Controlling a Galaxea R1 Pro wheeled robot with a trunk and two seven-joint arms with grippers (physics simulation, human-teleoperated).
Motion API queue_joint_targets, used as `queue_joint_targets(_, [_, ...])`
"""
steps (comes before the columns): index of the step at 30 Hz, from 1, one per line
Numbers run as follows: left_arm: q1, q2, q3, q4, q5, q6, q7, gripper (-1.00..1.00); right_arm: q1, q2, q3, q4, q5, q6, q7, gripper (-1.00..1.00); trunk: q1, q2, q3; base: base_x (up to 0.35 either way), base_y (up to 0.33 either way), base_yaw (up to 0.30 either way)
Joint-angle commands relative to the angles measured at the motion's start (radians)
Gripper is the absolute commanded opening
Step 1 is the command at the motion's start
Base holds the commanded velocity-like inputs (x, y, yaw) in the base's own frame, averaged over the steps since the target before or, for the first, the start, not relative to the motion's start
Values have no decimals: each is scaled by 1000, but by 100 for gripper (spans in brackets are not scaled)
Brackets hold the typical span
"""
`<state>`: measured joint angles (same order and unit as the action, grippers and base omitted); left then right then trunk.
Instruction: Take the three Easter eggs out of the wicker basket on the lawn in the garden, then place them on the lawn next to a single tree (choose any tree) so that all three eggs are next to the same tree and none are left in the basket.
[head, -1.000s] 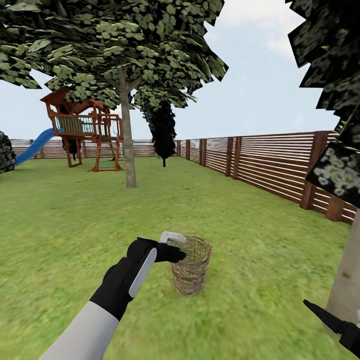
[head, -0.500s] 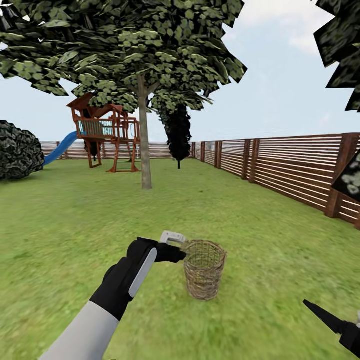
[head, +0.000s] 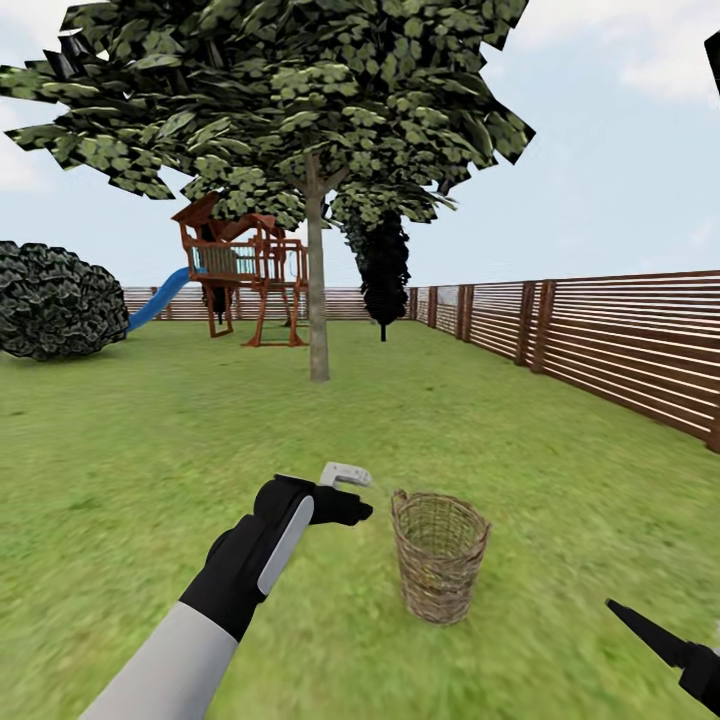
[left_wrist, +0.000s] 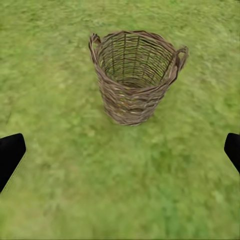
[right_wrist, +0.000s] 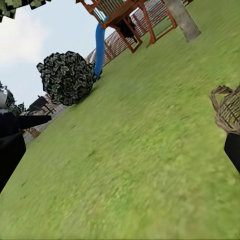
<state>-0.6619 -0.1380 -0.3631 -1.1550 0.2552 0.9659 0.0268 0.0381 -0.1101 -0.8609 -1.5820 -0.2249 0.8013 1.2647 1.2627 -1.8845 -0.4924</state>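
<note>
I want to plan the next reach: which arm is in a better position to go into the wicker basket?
Left. The left gripper hangs open just beside the wicker basket, and its wrist camera looks into it. The right gripper sits low, farther from the basket.

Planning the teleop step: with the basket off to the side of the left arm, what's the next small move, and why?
Probably swing the left gripper over the wicker basket and lower it toward the opening. In the head view the basket stands upright on the lawn, apart from the gripper. The fingers are spread wide. No eggs are visible inside from the left wrist view.
</note>
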Motion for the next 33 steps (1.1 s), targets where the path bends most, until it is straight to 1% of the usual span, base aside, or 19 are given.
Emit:
queue_joint_targets(1, [-1, 0, 0, 0, 4, 4, 3, 100, 0, 0, 0, 0, -5, 7, -1, 100, 1, 0, -1, 298, 112, 30])
queue_joint_targets(5, [-1, 0, 0, 0, 4, 4, 3, 100, 0, 0, -1, 0, -5, 7, -1, 100, 1, 0, 0, 302, 115, -8])
queue_joint_targets(9, [-1, 0, 0, 0, 4, 4, 3, 100, 0, 0, -1, 0, -5, 7, -1, 100, 1, 0, 1, 301, 132, -170])
queue_joint_targets(21, [-1, 1, 0, 1, 4, 4, 2, 100, 0, 0, -1, 0, -5, 7, -1, 100, 1, 0, 9, 271, 174, -258])
queue_joint_targets(33, [-1, 1, -2, 6, 2, 4, 3, 100, 0, 0, -3, 0, -7, 7, -1, 100, 1, 0, 18, 268, 29, -262])
